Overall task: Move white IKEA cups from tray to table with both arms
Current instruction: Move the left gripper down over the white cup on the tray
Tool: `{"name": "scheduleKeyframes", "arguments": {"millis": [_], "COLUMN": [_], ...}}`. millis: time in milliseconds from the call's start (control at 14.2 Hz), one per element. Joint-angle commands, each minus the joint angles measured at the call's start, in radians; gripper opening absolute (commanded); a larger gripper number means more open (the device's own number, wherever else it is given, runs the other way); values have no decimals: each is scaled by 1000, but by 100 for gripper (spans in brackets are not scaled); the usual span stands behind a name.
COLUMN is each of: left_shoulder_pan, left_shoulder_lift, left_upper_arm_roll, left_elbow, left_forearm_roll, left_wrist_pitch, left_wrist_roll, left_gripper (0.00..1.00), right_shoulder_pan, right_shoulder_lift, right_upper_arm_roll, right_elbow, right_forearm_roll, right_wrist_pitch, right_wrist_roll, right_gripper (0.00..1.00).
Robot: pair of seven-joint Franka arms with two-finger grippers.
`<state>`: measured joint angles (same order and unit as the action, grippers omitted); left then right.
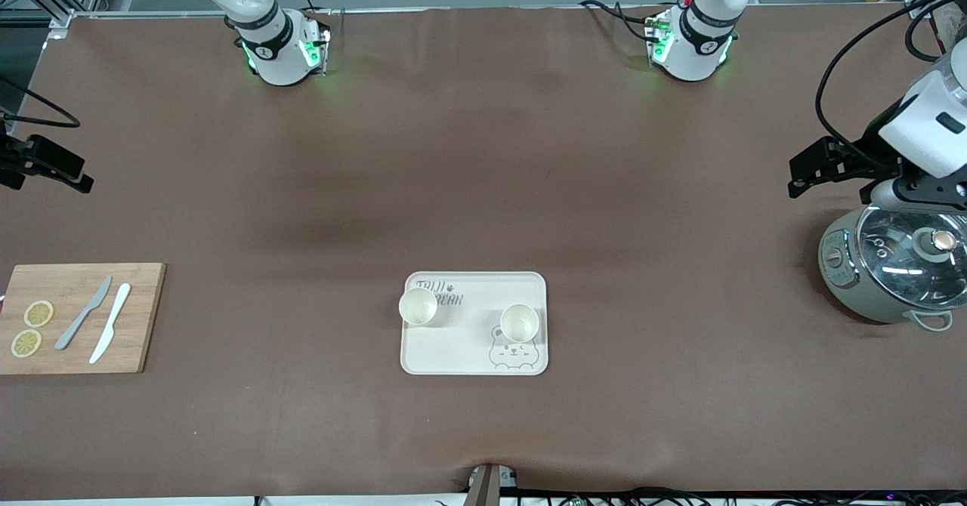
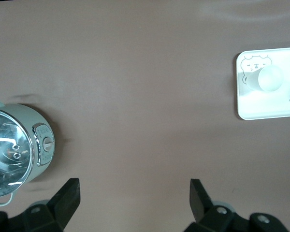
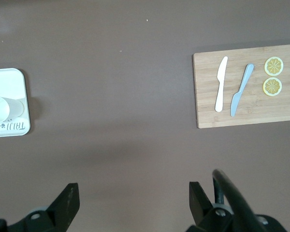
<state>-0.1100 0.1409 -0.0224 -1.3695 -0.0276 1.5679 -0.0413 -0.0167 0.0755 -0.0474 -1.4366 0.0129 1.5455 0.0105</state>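
Two white IKEA cups stand upright on the bear-printed tray [image 1: 461, 351] at mid-table. One cup [image 1: 418, 306] is at the tray's corner toward the right arm's end. The other cup [image 1: 520, 322] is by the bear print, toward the left arm's end. My left gripper [image 1: 802, 177] is open and empty over the table beside the pot; its wrist view shows it [image 2: 134, 191] with a cup [image 2: 267, 78] and the tray [image 2: 261, 108]. My right gripper [image 1: 57, 170] is open and empty over the table at the right arm's end; its wrist view shows it [image 3: 133, 193] with a cup [image 3: 1, 108].
A grey pot with a glass lid [image 1: 891, 272] stands at the left arm's end, also in the left wrist view [image 2: 9, 150]. A wooden cutting board [image 1: 75, 359] at the right arm's end carries two knives [image 1: 110, 322] and two lemon slices [image 1: 38, 313].
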Motion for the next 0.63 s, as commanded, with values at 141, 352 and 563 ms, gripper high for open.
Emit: {"name": "scheduleKeyframes", "arguments": {"millis": [141,352,563], "left_shoulder_pan": [-17,-80,-166], "left_shoulder_lift": [8,84,237], "left_upper_arm_roll": [-10,-45,-68], "left_elbow": [-11,-17,7], "left_forearm_roll": [9,-27,-11], "left_wrist_pitch": [27,179,270], "left_wrist_roll": [0,-107,-228], "left_gripper": [100,100,100], "right_shoulder_pan": [4,4,4], "right_shoulder_lift": [6,6,6], "right_upper_arm_roll": [0,-2,-2], "right_elbow": [18,18,18], "right_forearm_roll": [-14,-14,-14], "right_wrist_pitch": [-13,-13,-13], "right_wrist_roll": [-6,-6,-6], "right_gripper": [100,100,100]}}
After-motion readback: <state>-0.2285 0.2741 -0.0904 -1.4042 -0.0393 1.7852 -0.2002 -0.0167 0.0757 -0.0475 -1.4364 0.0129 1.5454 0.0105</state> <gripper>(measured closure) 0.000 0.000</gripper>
